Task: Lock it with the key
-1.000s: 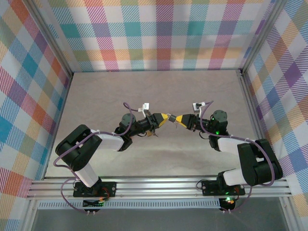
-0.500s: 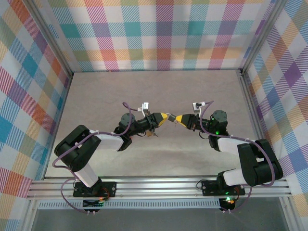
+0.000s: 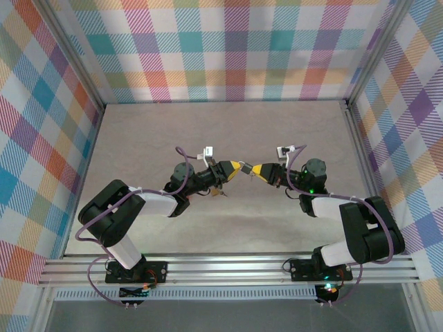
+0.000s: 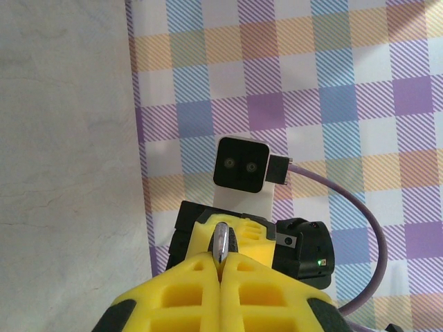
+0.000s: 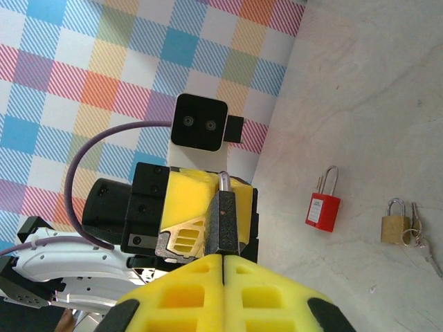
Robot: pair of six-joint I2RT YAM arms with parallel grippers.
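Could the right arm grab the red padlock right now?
Probably not: the right gripper is shut on the key in a dark padlock, so its jaws are taken, though the red padlock lies unobstructed on the table.

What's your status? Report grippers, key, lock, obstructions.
Left gripper shut on dark padlock's shackle. Right gripper shut on key. Key inserted, right tips against the lock. Red padlock, brass padlock on table, off the path.

The right claw (image 5: 223, 263) pinches the key in a dark padlock (image 5: 224, 225); a red padlock (image 5: 323, 209) and brass padlock (image 5: 394, 227) lie beyond.
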